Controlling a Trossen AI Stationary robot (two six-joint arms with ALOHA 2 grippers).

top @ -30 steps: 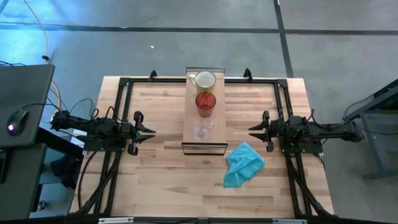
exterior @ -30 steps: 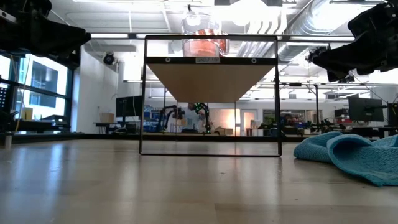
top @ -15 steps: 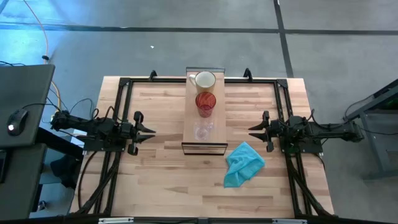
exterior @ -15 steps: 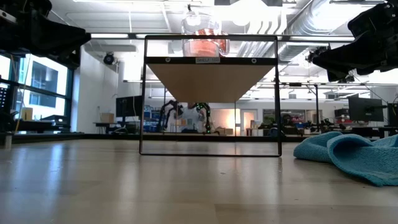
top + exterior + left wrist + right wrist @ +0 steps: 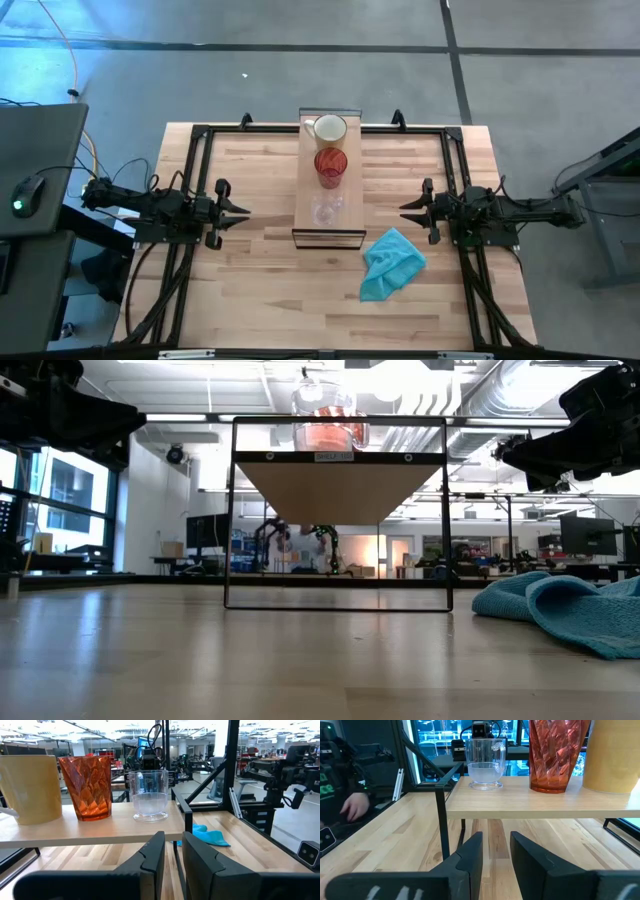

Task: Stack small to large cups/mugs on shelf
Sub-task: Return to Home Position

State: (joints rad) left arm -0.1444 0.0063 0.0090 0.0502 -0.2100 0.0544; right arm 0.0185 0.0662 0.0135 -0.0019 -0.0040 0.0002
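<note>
High view: you've got 3 in a row on the shelf (image 5: pixel 330 232) — cream mug (image 5: pixel 329 129) at the top end, red cup (image 5: pixel 331 165) in the middle, clear glass (image 5: pixel 326 209) at the bottom end. The left gripper (image 5: pixel 240 213) and right gripper (image 5: pixel 408 210) flank it, well apart.
Low view: the shelf stands raised on its dark frame.
Wrist views: each gripper's fingers sit a narrow gap apart, gripping nothing.

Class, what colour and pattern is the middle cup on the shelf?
Translucent orange-red with diamond facets; the cup shows best in left wrist view.

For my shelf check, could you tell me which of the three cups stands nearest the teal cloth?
The clear glass, at the near end of the shelf; the red cup stands mid-shelf, the cream mug at the far end.
</note>
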